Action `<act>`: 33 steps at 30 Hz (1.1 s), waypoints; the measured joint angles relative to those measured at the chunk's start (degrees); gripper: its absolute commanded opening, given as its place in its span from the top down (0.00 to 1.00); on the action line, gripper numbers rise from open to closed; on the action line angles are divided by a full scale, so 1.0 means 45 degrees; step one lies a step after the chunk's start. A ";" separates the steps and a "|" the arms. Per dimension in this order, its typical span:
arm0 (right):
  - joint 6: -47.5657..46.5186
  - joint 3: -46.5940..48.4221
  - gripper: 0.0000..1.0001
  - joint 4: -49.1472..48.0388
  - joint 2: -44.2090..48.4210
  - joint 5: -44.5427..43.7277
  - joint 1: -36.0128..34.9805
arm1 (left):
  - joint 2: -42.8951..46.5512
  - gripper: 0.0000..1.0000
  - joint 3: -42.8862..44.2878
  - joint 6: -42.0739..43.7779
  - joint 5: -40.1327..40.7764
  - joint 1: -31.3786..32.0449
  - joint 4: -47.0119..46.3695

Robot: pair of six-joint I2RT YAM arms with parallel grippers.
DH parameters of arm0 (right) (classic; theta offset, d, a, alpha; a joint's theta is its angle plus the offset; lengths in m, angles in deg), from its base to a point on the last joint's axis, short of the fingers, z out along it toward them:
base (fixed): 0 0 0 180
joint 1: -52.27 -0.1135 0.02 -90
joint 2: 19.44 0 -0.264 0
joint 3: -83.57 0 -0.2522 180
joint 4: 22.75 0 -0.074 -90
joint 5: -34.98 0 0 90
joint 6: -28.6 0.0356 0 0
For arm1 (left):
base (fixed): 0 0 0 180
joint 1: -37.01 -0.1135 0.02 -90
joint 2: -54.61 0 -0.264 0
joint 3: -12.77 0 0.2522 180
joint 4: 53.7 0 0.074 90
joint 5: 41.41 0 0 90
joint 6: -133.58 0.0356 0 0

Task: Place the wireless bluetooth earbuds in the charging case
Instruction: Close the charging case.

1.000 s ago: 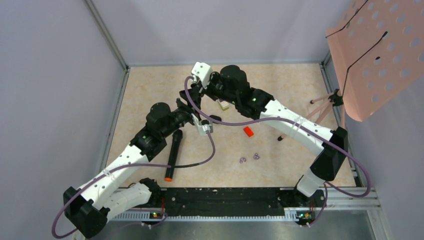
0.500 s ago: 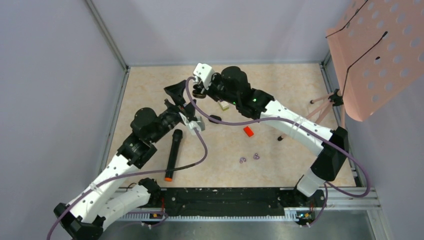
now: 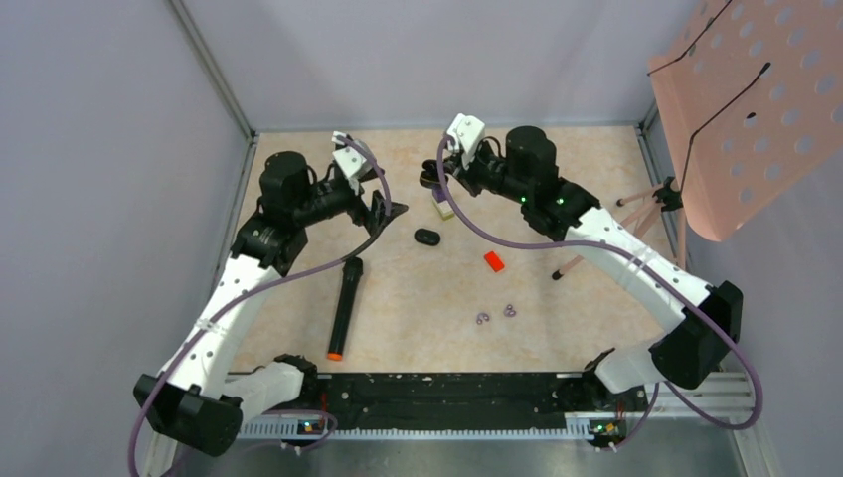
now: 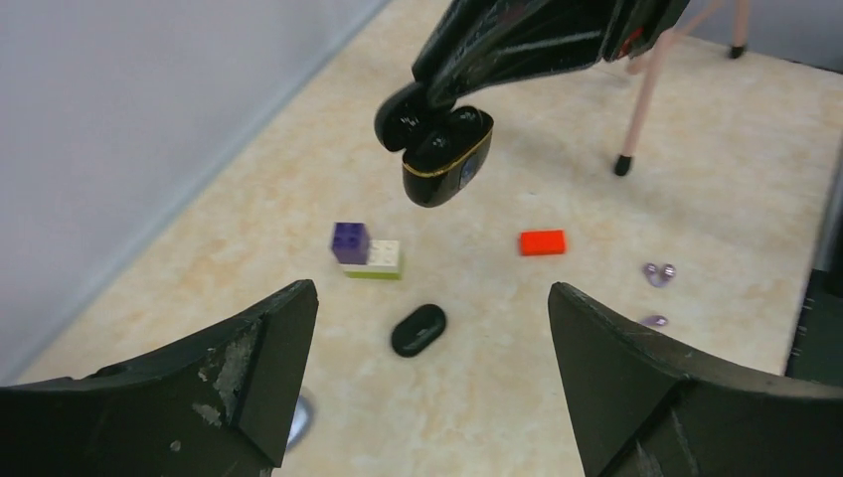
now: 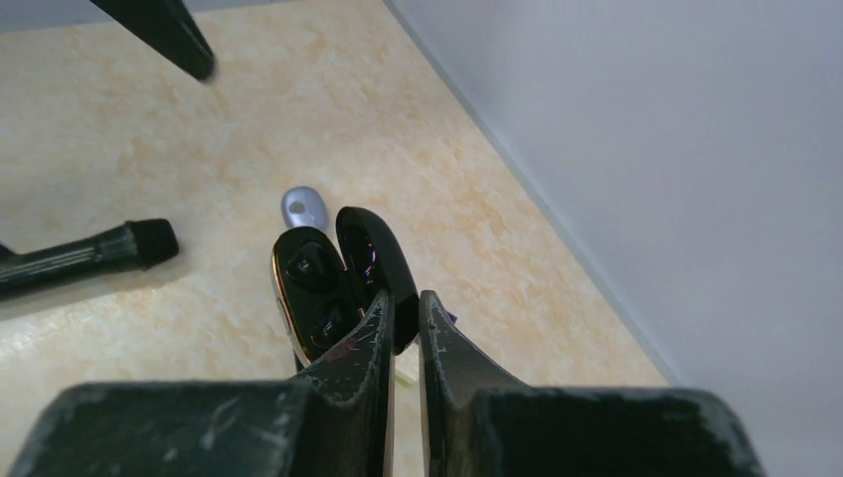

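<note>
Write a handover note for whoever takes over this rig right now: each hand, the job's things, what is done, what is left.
Left hand: open, empty, off the table.
Right hand: shut on the charging case, held in the air, lid open.
Done: one earbud looks seated in the case; the second socket is not clear.
To do: check whether the black oval piece on the table is an earbud, seat it, close the lid.

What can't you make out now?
Wrist views: open black gold-rimmed charging case, wells too dark to show contents; right gripper covers its base.
Left wrist view: small black oval piece, maybe an earbud, too small to confirm.
Top view: pale purple rings, too small.
</note>
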 measured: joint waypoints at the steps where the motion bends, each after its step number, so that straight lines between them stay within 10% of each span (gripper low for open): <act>1: 0.0000 -0.0097 1.00 -0.0073 0.0189 0.0233 0.0000 | -0.0364 0.10 -0.0029 -0.0505 -0.0976 -0.0330 -0.0102; 16: 0.0442 -0.0117 1.00 -0.0529 0.0393 0.1749 -0.0034 | -0.2404 0.22 -0.0534 -0.2948 -0.5192 -0.0806 -0.3599; 25: 0.0690 0.0136 1.00 -0.0393 0.0301 0.1894 -0.0039 | -0.3439 0.65 -0.0534 -0.4027 -0.5994 -0.0806 -0.4915; 33: 0.0695 0.0223 1.00 -0.0423 0.0180 0.1846 -0.0034 | -0.3687 0.76 -0.0534 -0.4439 -0.6295 -0.0816 -0.5275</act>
